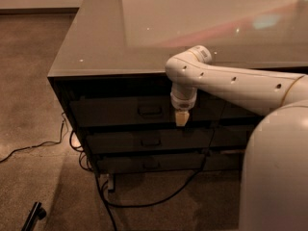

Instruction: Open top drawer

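The top drawer [115, 111] is a wide dark grey front just under the counter top, with a small rectangular pull [150, 110] at its centre. It sits flush with the cabinet, with no inner floor showing. My gripper [181, 118] hangs tip-down from the white arm [231, 83]. It is in front of the drawer's right part, a little right of the pull and level with the drawer's lower edge. I cannot tell whether it touches the front.
Two slimmer drawers [150, 141] [150, 163] lie below the top one. A second drawer column [226, 110] is behind the arm. The glossy counter top [144, 32] overhangs the drawers. Black cables [144, 202] trail on the floor. A black object [33, 215] lies at bottom left. The arm's bulky link [276, 177] fills the lower right.
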Tool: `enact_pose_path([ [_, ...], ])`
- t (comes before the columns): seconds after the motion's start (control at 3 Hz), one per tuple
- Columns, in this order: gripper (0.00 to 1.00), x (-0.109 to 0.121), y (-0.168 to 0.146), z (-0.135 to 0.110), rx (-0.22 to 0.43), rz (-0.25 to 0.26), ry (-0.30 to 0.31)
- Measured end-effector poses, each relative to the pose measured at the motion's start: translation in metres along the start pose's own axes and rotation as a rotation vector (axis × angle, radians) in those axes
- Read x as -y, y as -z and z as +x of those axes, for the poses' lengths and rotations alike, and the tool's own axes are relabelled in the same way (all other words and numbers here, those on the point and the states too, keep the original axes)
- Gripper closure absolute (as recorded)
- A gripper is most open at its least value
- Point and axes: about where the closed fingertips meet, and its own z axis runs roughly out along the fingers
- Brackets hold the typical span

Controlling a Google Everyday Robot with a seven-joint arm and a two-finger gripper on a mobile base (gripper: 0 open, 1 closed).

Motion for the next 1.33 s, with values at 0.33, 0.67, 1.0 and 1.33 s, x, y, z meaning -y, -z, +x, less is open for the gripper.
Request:
enact_pose_path([
  [0.33, 0.65, -0.019, 0.014, 0.005, -0.022, -0.013, -0.005],
  [0.67, 0.88, -0.022, 0.023, 0.007, -0.023, -0.015, -0.005],
  [1.0, 0.86, -0.02, 0.032, 0.007, -0.023, -0.015, -0.005],
  [1.33, 0.62, -0.02, 0.034, 0.007, -0.023, -0.015, -0.005],
])
